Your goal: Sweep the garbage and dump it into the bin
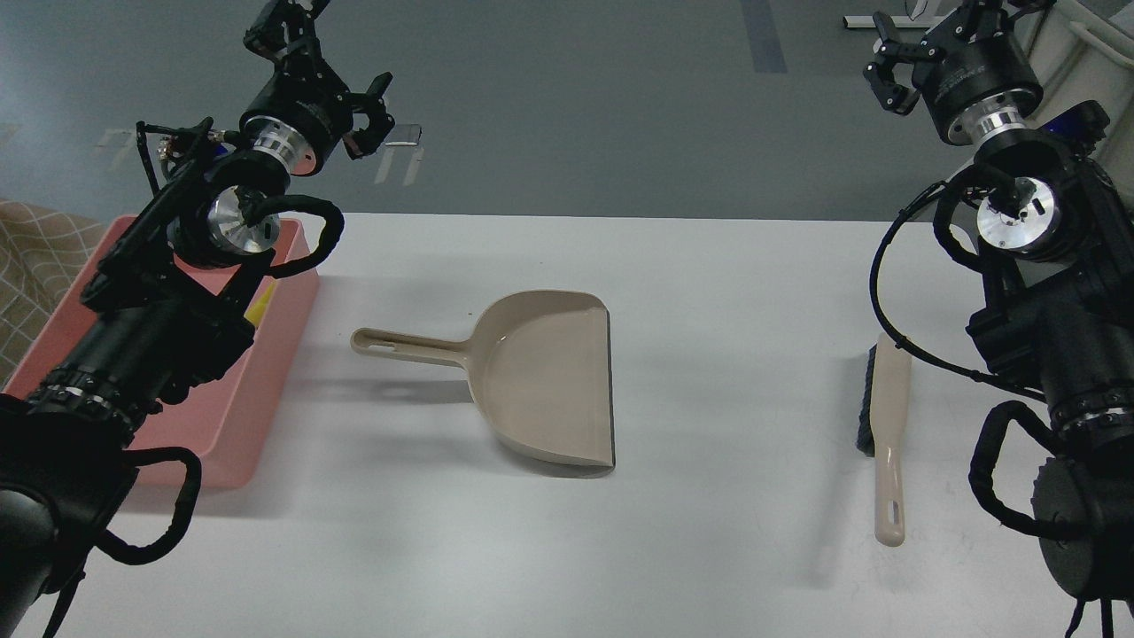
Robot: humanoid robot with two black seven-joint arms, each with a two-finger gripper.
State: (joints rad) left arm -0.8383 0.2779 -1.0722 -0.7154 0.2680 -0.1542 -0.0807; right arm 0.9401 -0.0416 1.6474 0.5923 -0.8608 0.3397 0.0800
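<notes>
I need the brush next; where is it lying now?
In the head view, the brush lies on the table's right side, right of the dustpan, partly behind my right arm.

Plastic tools on a matt tabletop

Smooth beige plastic with a slight sheen on the dustpan (pixel 545 377); same beige plastic on the brush handle (pixel 889 443), dark rough bristles along its left edge. Smooth pink plastic on the bin (pixel 266 372). Matt, smooth white tabletop (pixel 726 292). Matt black casings and polished metal rings on 2 arms. Dull grey floor (pixel 576 106).
</notes>
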